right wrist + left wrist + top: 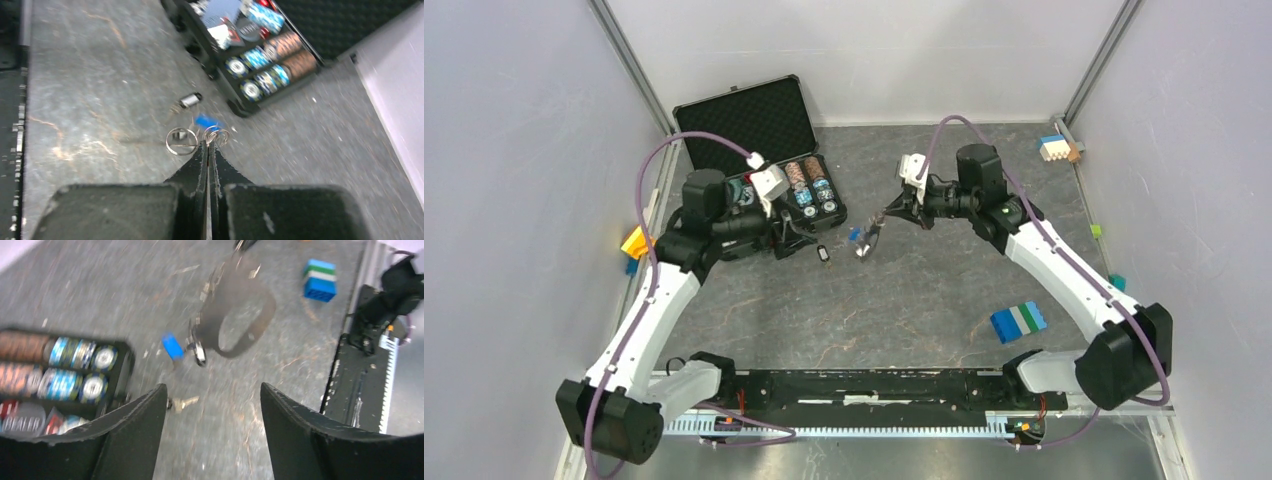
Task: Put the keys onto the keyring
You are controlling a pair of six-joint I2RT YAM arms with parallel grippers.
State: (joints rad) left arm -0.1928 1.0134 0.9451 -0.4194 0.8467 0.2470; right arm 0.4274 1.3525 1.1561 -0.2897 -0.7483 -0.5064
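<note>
Keyring: thin bright wire loops, one wide ring [181, 141] and smaller ones beside it. They are held over the middle of the counter [904, 300], a little toward its far edge.
Right gripper: the right gripper [207, 150] is clenched on the keyring, its dark fingers pressed flat together on the near side of the wire.
Blue-tagged key: the blue-tagged key [207, 121] has a small smooth plastic tab and hangs right at the rings. It looks already threaded, though the join is too blurred to confirm.
Loose key: the loose key [187, 101] is tiny, metal, with a black-and-white tag. It lies flat on the counter between the keyring and the near corner of the poker-chip case [754, 120], apart from both.
Left gripper: the left gripper [212, 386] is released, its jaws spread wide with the loose key seen low between them. It grasps nothing.
Step in hand: bringing the left gripper to the held keyring, as judged from the open jaws raised level with it.
Next move calls for: a fine pinch high in the air, on the keyring or what hangs from it. The right side then has to open and let go once the left side has hold.
Surroundings: the counter is grey, stone-patterned and scuffed. The case is foam-lined with ribbed rows of chips [250, 90], toward the far left corner. A blue, green and white toy block [1018, 321] sits toward the near right corner.
</note>
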